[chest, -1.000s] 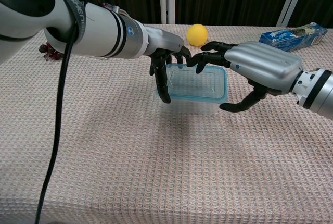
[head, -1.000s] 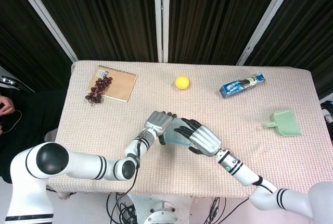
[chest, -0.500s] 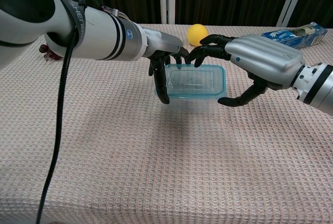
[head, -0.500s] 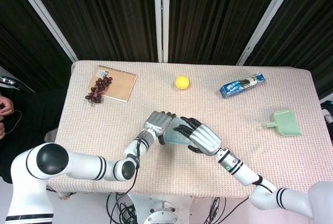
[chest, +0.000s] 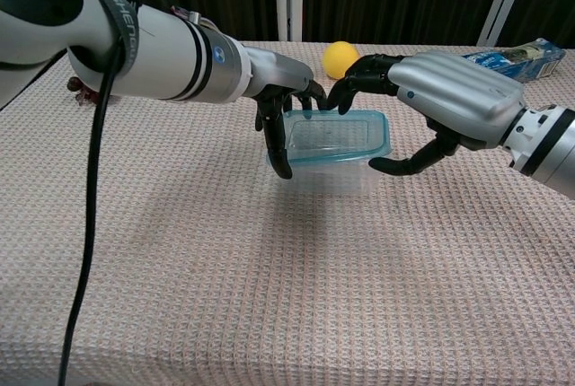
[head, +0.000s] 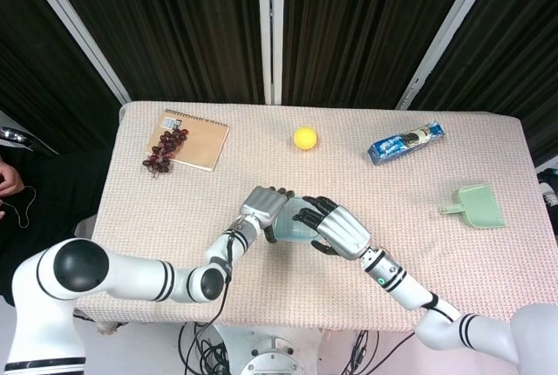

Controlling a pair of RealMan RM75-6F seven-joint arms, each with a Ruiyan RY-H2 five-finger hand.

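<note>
At the tabletop's centre, the left hand gripped the clear box at its nine o'clock end, steadying it, while the right hand hooked its three o'clock rim.

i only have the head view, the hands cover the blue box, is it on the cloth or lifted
Observer: In the chest view the box rests on the tablecloth, with its clear body faint below the rim.
Operator: who's holding it
Observer: The left hand grips its left end, fingers running down the outer wall.
Operator: and the right
Observer: The right hand has fingers on the far rim; its lowest finger curls toward the right wall, though I cannot tell whether it touches.
Operator: anything inside
Observer: It is see-through with a blue rim, and it looks empty.
</note>
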